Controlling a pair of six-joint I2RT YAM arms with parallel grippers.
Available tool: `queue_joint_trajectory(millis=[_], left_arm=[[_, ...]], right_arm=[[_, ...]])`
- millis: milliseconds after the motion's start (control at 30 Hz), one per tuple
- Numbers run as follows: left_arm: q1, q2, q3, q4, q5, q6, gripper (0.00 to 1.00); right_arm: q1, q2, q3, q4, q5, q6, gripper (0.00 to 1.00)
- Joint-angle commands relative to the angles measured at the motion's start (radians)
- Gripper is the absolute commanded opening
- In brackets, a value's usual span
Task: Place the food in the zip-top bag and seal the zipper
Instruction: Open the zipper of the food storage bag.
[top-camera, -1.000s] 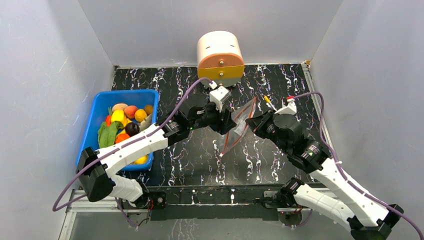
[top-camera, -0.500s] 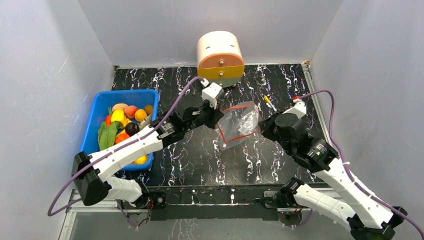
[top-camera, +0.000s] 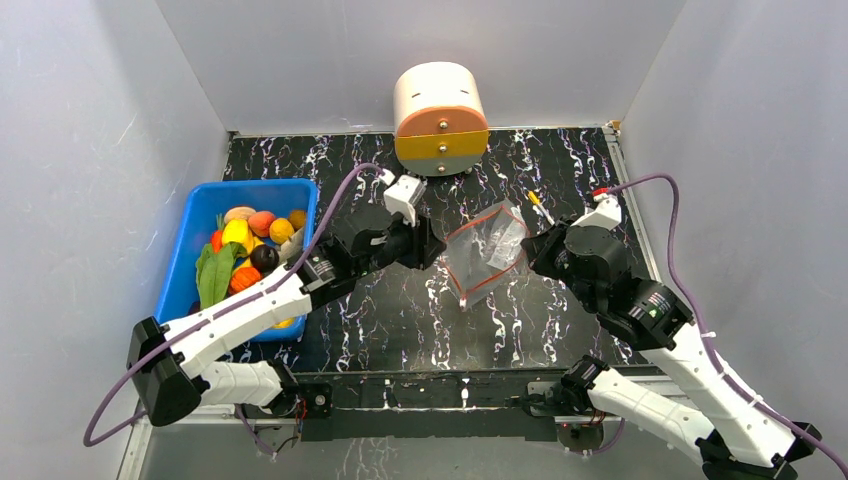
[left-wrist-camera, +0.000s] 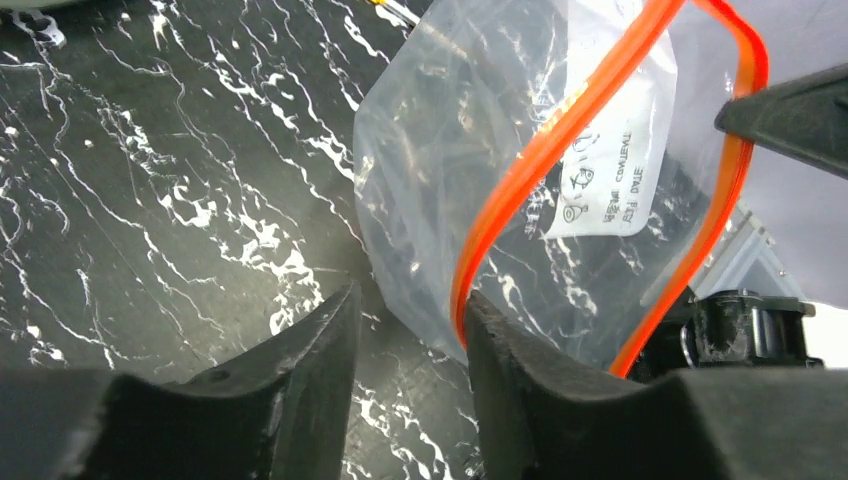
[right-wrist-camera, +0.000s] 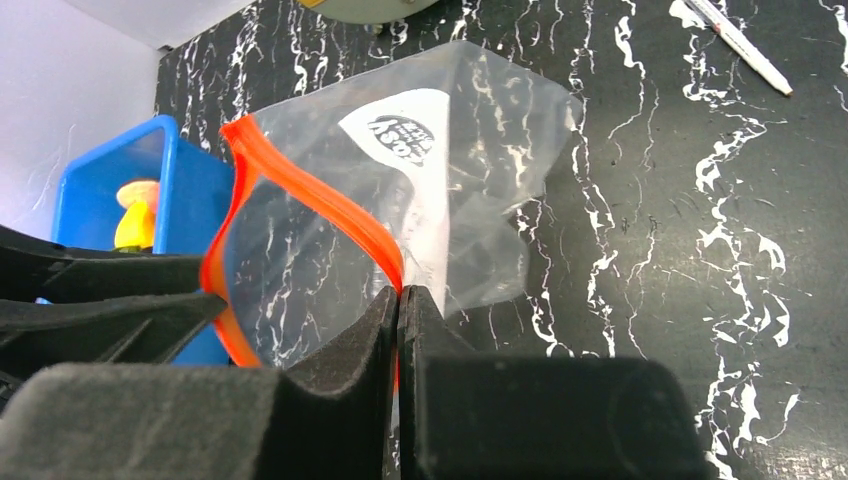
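Note:
The clear zip-top bag (top-camera: 487, 250) hangs between my two grippers over the black marble table, its mouth gaping. Its red-orange zipper (left-wrist-camera: 560, 140) forms an open loop beside a white label (left-wrist-camera: 610, 190). My right gripper (right-wrist-camera: 400, 292) is shut on the zipper (right-wrist-camera: 320, 200) at the bag's right lip. My left gripper (left-wrist-camera: 410, 310) stands with its jaws apart; the bag's left lip lies in the gap, against the right-hand finger (left-wrist-camera: 500, 350). The food (top-camera: 245, 250) lies in the blue bin at the left. The bag looks empty.
The blue bin (top-camera: 255, 185) sits at the table's left side, by the left arm. A white and orange round drawer unit (top-camera: 440, 115) stands at the back wall. A thin pen (top-camera: 540, 207) lies behind the right gripper. Grey walls close in on three sides.
The left gripper has drawn back left and nearer, and its jaws have parted after closing. The bag has turned from edge-on to lying flatter and stayed between the grippers.

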Motion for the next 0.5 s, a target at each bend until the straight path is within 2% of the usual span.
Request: queue_joint_trajectory(millis=[0,100,233,333,467], left_arm=[[-0.003,-0.087,-0.049,0.047,0.052,-0.085,0.5],[-0.002,-0.1,-0.067,0.038,0.042,-0.078,0.61],[-0.002,-0.105,-0.074,0.016,0.046,-0.071,0.72],[-0.002,-0.093,-0.065,-0.051,-0.004,-0.056,0.89],[-0.001,-0.072,-0.043,-0.143,-0.084,-0.045,0.98]], right_arm=[[0.001,-0.01,0.037,0.058,-0.038,-0.048,0.0],[0.001,-0.006,0.06,0.003,-0.021,-0.065,0.0],[0.002,0.033,0.162,-0.166,0.096,-0.064,0.0],[0.002,0.071,0.262,-0.273,0.169,-0.07,0.0],[0.001,0.113,0.363,-0.36,0.23,-0.082,0.0]])
